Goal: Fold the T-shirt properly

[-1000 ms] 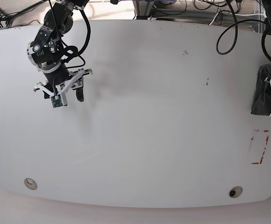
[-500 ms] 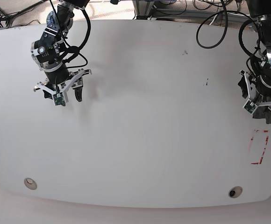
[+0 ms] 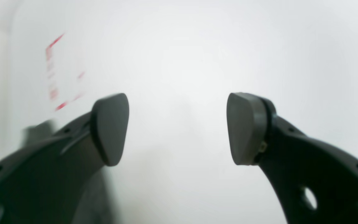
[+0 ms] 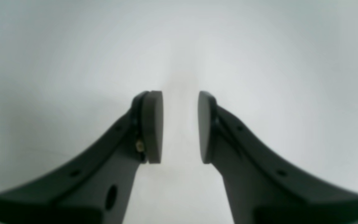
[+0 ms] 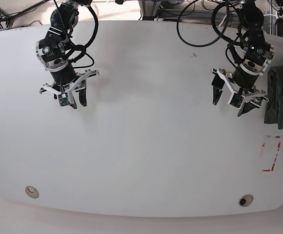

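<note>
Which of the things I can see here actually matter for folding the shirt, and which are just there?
Part of the job:
- T-shirt, bunched at the table's edge
- left gripper, open and empty
- right gripper, empty, jaws narrowly apart

Just there:
- table
- red marks on the table
- two round holes near its front edge
- cables behind the table

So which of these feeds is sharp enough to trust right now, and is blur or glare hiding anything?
Base view: sharp and evenly lit, soft shadows beside both arms, T-shirt clear at the table's right edge. Left wrist view: left gripper fairly crisp, the table washed out and the red markings smeared. Right wrist view: soft all over, right gripper readable, nothing else visible.
</note>
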Tool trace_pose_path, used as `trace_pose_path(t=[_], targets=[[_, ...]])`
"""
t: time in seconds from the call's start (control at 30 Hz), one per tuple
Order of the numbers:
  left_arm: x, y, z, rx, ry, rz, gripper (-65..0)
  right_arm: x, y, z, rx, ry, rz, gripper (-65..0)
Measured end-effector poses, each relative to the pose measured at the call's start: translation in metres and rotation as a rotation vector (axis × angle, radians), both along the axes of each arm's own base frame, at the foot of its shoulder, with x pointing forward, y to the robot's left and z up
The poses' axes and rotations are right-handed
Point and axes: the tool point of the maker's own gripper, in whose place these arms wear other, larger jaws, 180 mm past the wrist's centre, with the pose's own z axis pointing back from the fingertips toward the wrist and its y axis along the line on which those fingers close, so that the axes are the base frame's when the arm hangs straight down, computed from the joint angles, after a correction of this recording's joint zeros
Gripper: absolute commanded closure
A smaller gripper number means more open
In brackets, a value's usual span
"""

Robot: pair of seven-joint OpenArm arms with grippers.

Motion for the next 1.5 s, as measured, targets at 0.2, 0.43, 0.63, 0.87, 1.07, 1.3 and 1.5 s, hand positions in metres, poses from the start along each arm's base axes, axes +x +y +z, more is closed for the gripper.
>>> trace_pose_path(t=[0.2, 0.43, 0.63, 0.87, 1.07, 1.3, 1.5], targets=[[0.011, -0.006, -0.004, -0.140, -0.182, 0.114, -45.8, -0.001, 0.008, -0.025, 0.117, -0.062, 0.007, -16.6], [-0.024, -0.005, -0.039, -0.158, -0.219, 0.198, -45.8, -0.030, -0.004, -0.047, 0.199, -0.129, -0.063, -16.6], [-0.073, -0.019, -0.066, -0.167, -0.144, 0.189, -46.0, -0.078, -0.013, -0.067, 0.215, -0.093, -0.115, -16.6], [-0.140, -0.023, -0.061, -0.155, -0.067, 0.180, -46.0, -0.128, -0.014, -0.055, 0.313, -0.077, -0.186, -16.6], [-0.206, -0.037, -0.059, -0.167, 0.068, 0.163, -46.0, -0.169, -0.017, -0.049, 0.313, -0.019, -0.202, -16.6], [-0.291, -0.038, -0.064, -0.148, 0.293, 0.178, -45.8, -0.234, -0.015, -0.043, 0.346, 0.094, -0.250, -16.6], [-0.334, -0.029, -0.097, -0.129, 0.418, 0.201, -45.8, -0.292, 0.001, -0.067, 0.419, 0.260, -0.277, -16.6]])
